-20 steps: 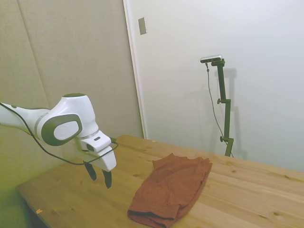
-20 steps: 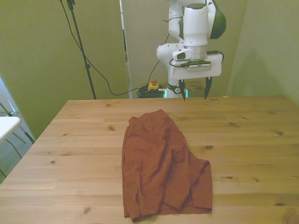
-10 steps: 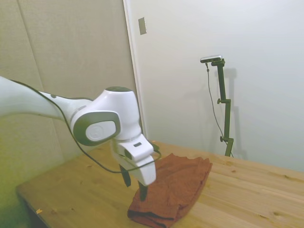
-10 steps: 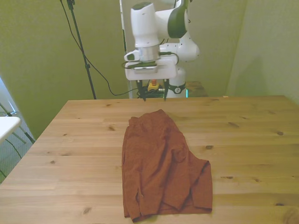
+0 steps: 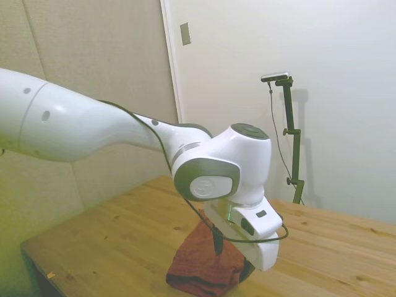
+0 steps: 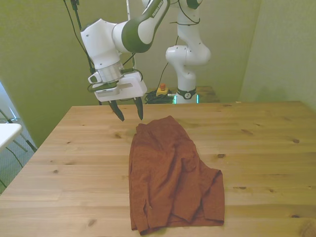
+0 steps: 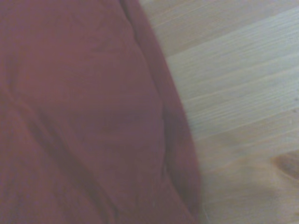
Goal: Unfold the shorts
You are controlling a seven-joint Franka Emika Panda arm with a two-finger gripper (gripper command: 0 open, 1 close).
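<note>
The work surface is a wooden table (image 6: 276, 148) of knotty light planks, set against pale walls; cables and a yellow box with a red button (image 6: 161, 90) lie on a wooden stand behind its far edge.

The shorts (image 6: 170, 173) lie flat on the table in a folded, elongated shape, running from near the far edge down to the near edge in the front view, roughly at the middle of the table's width. The fabric is rust-brown with soft creases; a thin dark slit shows close to the near hem. In the side view only the end of the shorts (image 5: 198, 269) nearest the table's near edge is visible, the rest being hidden behind the arm. The wrist view shows the cloth (image 7: 84, 116) out of focus, its folded edge running beside bare wood (image 7: 233, 84).

The gripper (image 6: 127, 109) hangs above the table near its far edge, just beside the far end of the shorts on the front view's left, not touching the cloth. Its two dark fingers (image 6: 139, 108) point downward, spread apart with a clear gap between them, and hold nothing.
</note>
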